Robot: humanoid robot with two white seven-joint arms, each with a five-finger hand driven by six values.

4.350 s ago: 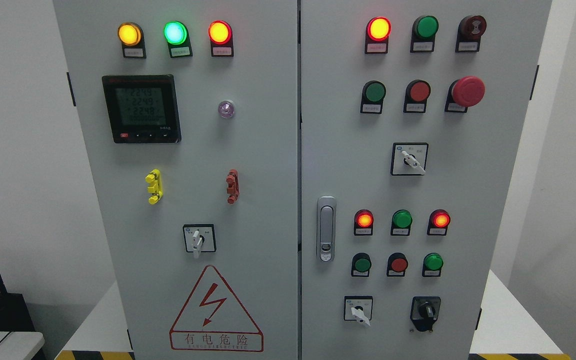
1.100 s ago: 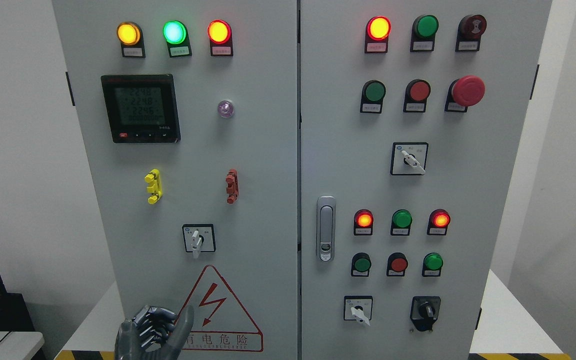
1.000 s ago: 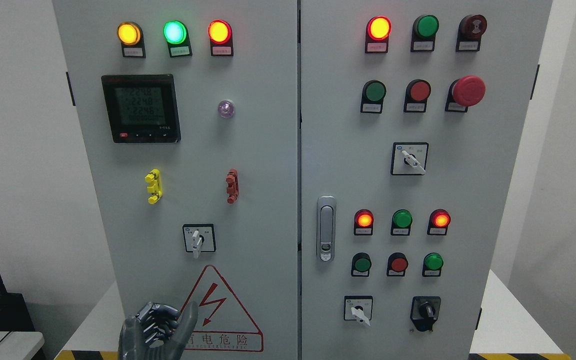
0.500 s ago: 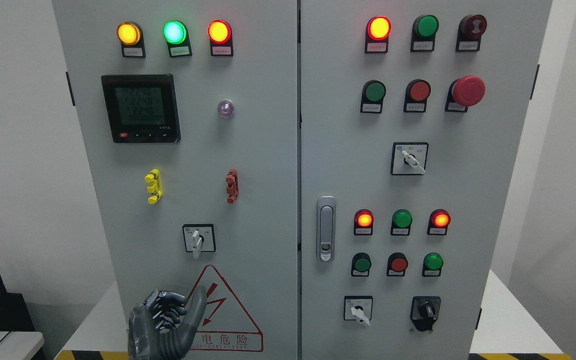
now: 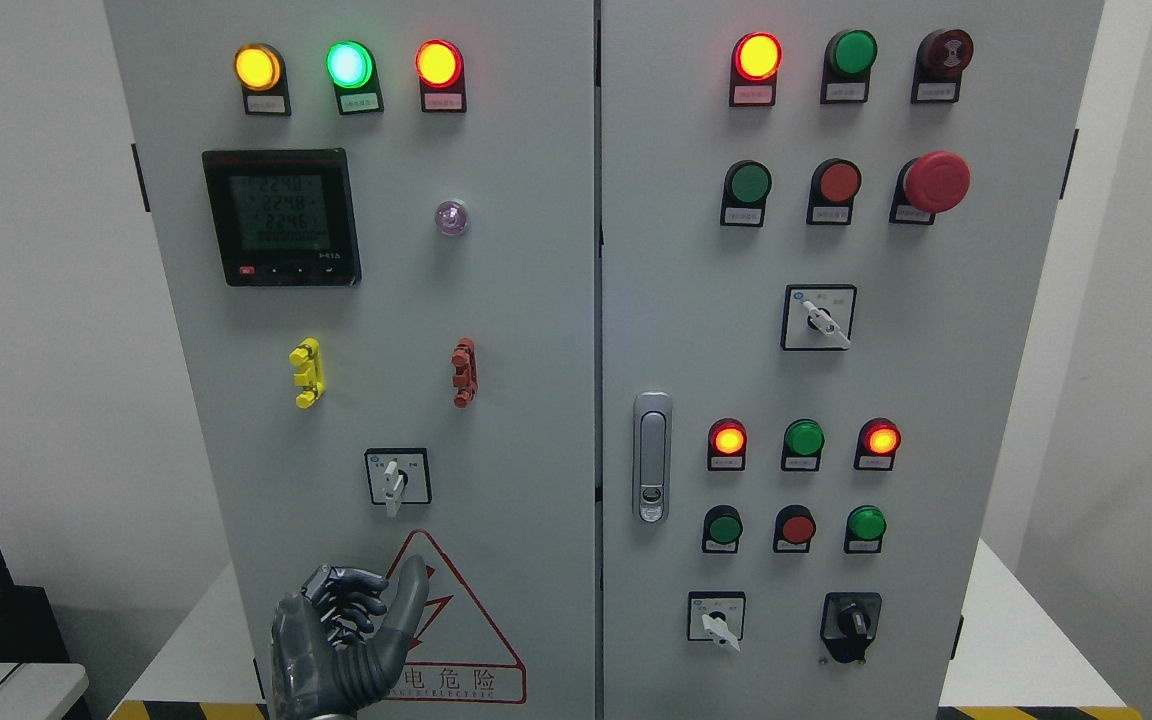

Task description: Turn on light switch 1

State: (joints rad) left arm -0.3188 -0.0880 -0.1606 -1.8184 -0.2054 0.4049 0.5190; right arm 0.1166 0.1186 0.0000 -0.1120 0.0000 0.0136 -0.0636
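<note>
Now left hand point(image 5: 346, 640) higher, nearer switch point(image 5: 397, 477)

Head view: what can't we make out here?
- Button labels: print too small to read, so which control is light switch 1 cannot be told.
- Meter digits: blurred.
- Warning sign: lower left hidden by the left hand.
- Left hand: arm cut off by the bottom edge; contact with the cabinet cannot be told.
- Right hand: not in view.
</note>
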